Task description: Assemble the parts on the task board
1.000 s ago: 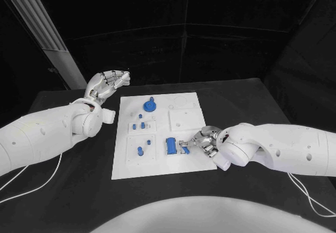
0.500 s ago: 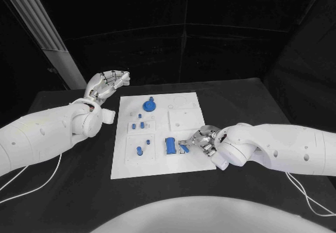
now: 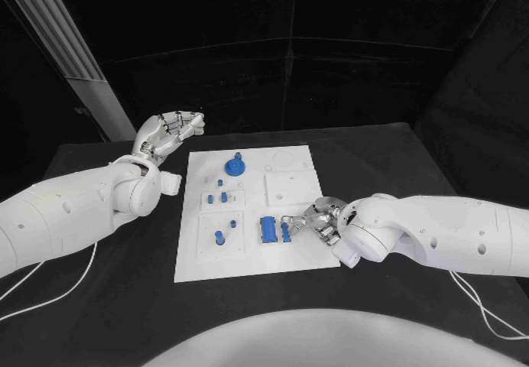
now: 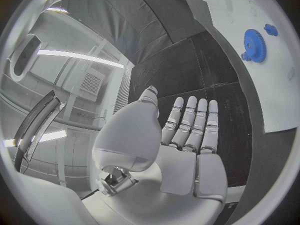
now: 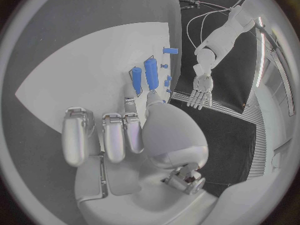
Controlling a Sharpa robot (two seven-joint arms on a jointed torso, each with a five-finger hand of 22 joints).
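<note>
At table centre, seen from the head camera: white task board (image 3: 248, 252) lying flat on black table (image 3: 386, 160). Toward 12 o'clock on the board, blue gear (image 3: 235, 165) seated, small blue knob (image 4: 270, 29) just beside it. Mid-board, several small blue pegs (image 3: 224, 197) standing in slots. Toward 5 o'clock, larger blue block (image 3: 268, 229) upright, with a slimmer blue piece (image 3: 286, 232) just beside it. Right hand (image 3: 317, 222) low at the board's 4 o'clock edge, fingertips touching or pinching that slimmer piece; cannot tell which. Left hand (image 3: 167, 131) raised off the board at 10 o'clock, fingers loosely curled and close together, holding nothing. Judged partway done: gear and pegs apparently placed, slimmer piece apparently still being seated, several recesses unfilled.
</note>
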